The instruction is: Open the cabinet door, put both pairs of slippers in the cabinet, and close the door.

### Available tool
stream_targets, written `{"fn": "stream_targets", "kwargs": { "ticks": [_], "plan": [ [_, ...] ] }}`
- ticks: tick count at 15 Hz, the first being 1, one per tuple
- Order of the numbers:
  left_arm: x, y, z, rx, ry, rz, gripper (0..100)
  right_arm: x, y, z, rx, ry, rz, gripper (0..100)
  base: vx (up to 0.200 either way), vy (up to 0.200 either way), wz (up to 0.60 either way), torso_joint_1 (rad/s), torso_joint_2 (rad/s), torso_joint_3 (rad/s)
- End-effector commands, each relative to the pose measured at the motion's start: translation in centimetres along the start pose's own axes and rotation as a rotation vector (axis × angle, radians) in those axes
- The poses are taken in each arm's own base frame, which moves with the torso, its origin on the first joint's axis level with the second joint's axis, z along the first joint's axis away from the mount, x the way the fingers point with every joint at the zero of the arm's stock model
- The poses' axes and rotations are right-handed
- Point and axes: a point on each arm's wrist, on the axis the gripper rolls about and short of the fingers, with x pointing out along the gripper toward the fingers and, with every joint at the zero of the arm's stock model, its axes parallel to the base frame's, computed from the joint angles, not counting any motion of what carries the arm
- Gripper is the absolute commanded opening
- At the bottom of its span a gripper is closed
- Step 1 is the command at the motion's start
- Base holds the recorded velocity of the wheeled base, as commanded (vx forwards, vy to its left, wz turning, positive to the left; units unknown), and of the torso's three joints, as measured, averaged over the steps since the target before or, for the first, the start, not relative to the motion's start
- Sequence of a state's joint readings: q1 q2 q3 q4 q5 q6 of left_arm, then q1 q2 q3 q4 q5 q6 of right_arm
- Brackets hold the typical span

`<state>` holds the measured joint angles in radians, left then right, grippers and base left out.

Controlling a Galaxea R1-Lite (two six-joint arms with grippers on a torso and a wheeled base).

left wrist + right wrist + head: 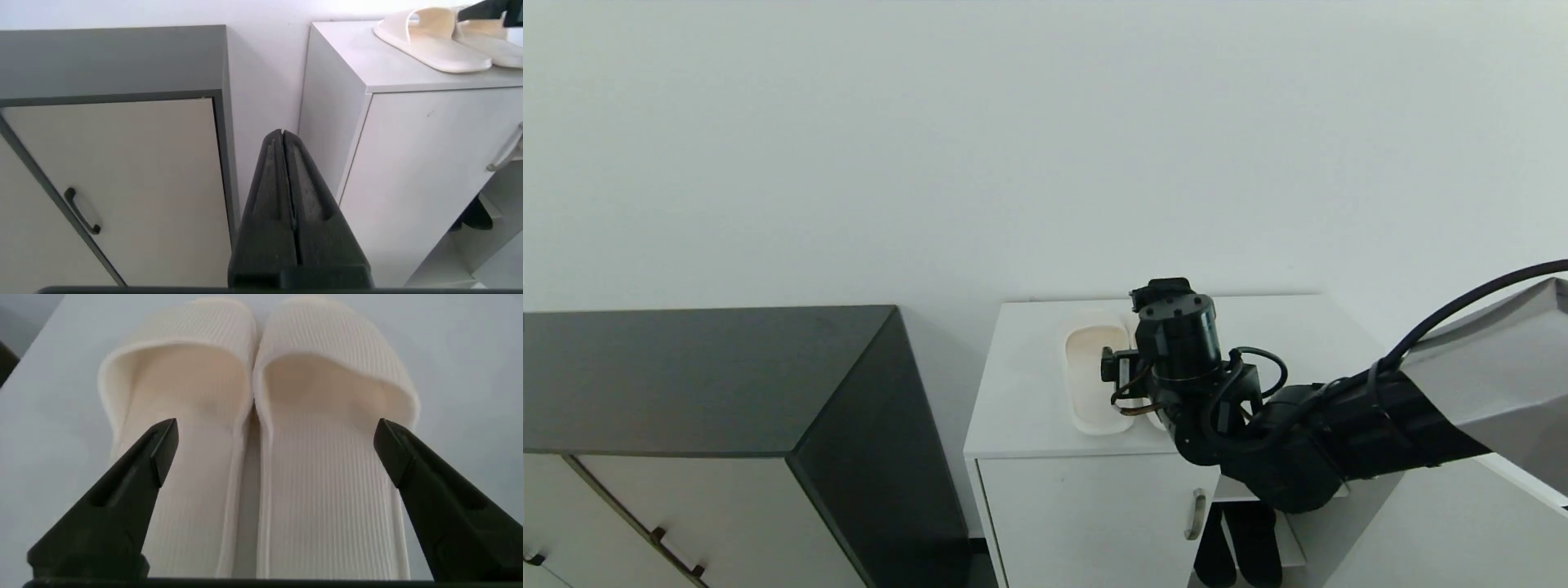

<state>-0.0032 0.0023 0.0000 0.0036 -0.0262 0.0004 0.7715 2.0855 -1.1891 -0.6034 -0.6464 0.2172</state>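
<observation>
Atop the white cabinet (1021, 400), cream ribbed foam slippers (327, 474) lie side by side, long axes pointing away between the spread fingers of the right gripper (276, 429); left gripper (283, 143), pinched closed, hangs well apart.

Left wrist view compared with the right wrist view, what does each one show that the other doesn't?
Only the left wrist view: the shut left tool, the grey-topped cabinet and the white cabinet's door. Only the right wrist view: the right tool open, a finger either side of the cream slippers. Both: those slippers on the white cabinet's top.
</observation>
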Motion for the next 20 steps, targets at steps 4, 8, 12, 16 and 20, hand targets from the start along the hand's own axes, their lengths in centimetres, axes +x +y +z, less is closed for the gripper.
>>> {"fn": "stream_targets", "kwargs": {
  "ticks": [4, 8, 12, 16, 20],
  "plan": [
    [0.0, 0.0, 0.0, 0.001, 0.0, 0.0, 0, 4.2, 0.0, -1.0, -0.009, -0.008, 0.003, 100, 0.0, 0.0, 0.0, 0.0, 0.0, 0.0],
    [0.0, 0.0, 0.0, 0.0, 0.0, 0.0, 0, 6.9, 0.6, -1.2, -0.013, -0.038, -0.013, 100, 0.0, 0.0, 0.0, 0.0, 0.0, 0.0],
    [0.0, 0.0, 0.0, 0.0, 0.0, 0.002, 0, 7.7, 1.0, -1.4, -0.04, -0.033, -0.014, 100, 0.0, 0.0, 0.0, 0.0, 0.0, 0.0],
    [0.0, 0.0, 0.0, 0.0, 0.0, 0.002, 0, 7.8, 1.1, -1.4, -0.041, -0.032, -0.014, 100, 0.0, 0.0, 0.0, 0.0, 0.0, 0.0],
    [0.0, 0.0, 0.0, 0.0, 0.0, 0.0, 0, 9.2, 0.9, -0.8, -0.023, -0.056, -0.027, 100, 0.0, 0.0, 0.0, 0.0, 0.0, 0.0]
  ]
}}
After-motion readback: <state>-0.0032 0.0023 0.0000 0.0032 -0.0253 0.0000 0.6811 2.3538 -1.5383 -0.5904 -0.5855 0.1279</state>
